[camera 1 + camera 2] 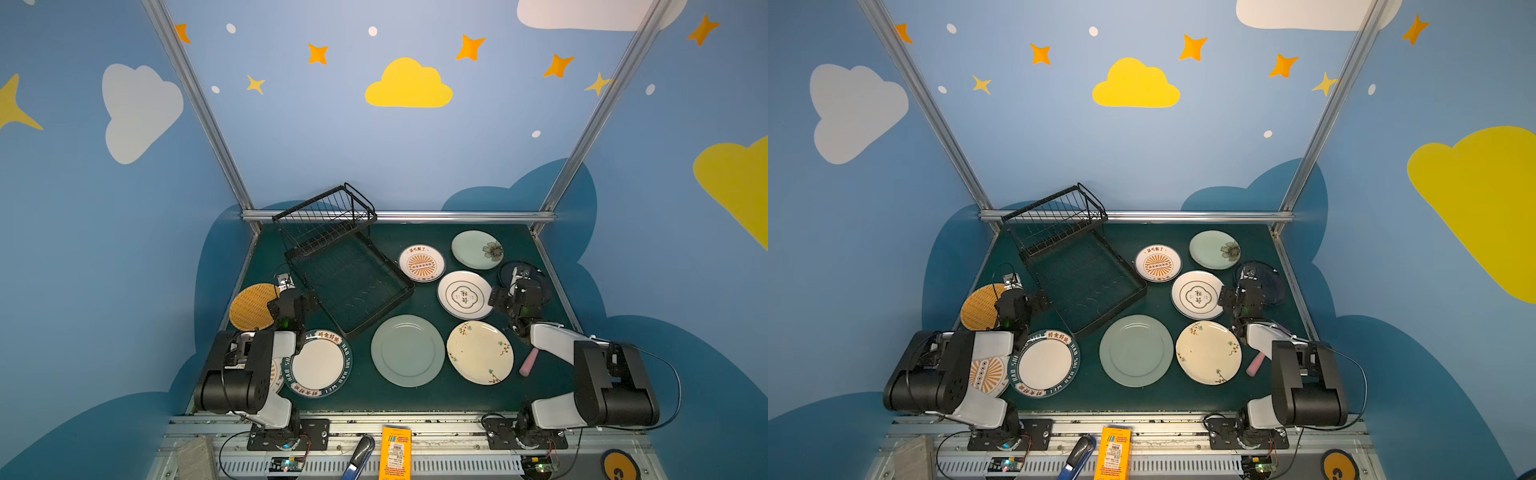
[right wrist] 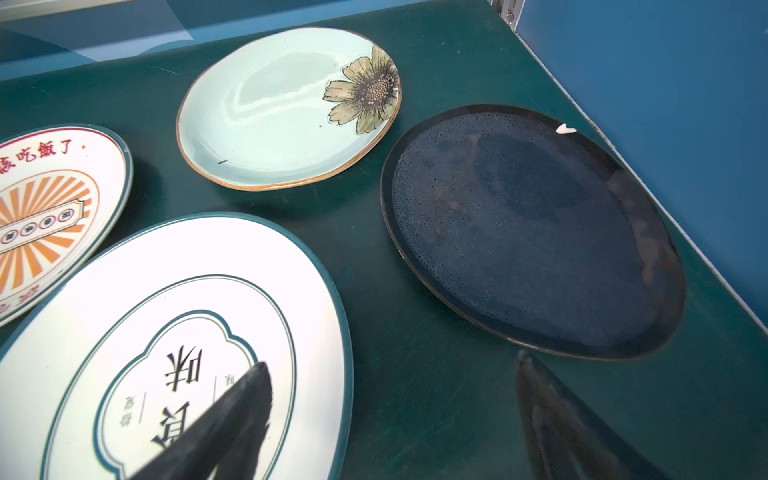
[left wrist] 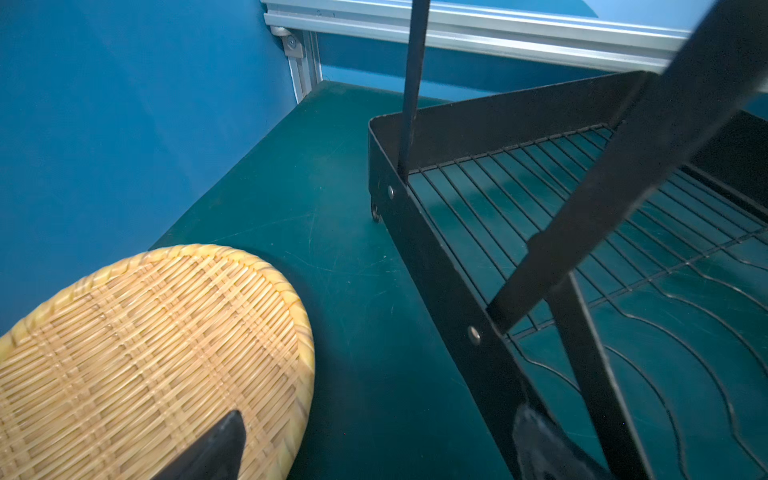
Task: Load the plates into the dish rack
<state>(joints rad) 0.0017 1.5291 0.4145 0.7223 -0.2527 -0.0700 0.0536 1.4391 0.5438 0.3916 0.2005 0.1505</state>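
Dish rack (image 1: 382, 311): black wire, set at an angle on the left-centre of the green table (image 1: 415, 401) in both top views. Its raised basket section (image 1: 328, 216) is at the far end by the back rail, and its flat tray lies nearer the arms.
Rack contents: only the table shows through the wire floor; every plate in view lies flat on the table outside the rack.
Plates, left of frame: the orange woven-look plate (image 1: 251, 307) is just left of the rack. The white lettered-rim plate (image 1: 318, 365) is below the rack's near corner. The half-hidden sunburst plate (image 1: 986, 376) lies under the left arm.
Plates, centre and right: the plain pale green plate (image 1: 407, 350) is at lower centre, with the cream floral plate (image 1: 480, 352) beside it. The white emblem plate (image 1: 464, 295) is above those. The small sunburst plate (image 1: 421, 263) is just right of the rack. The pale green flower plate (image 1: 477, 249) is at the upper right. The dark navy plate (image 2: 532, 232) is by the right edge, partly behind the right arm.
Pink stick (image 1: 528, 362): on the table, right of the cream floral plate.
Left gripper (image 3: 378, 417): spread wide, pinching nothing; one finger is over the woven-look plate, the other over the rack's near rim.
Right gripper (image 2: 392, 361): spread wide, nothing between the fingers; one finger is over the emblem plate, the other just beside the navy plate.
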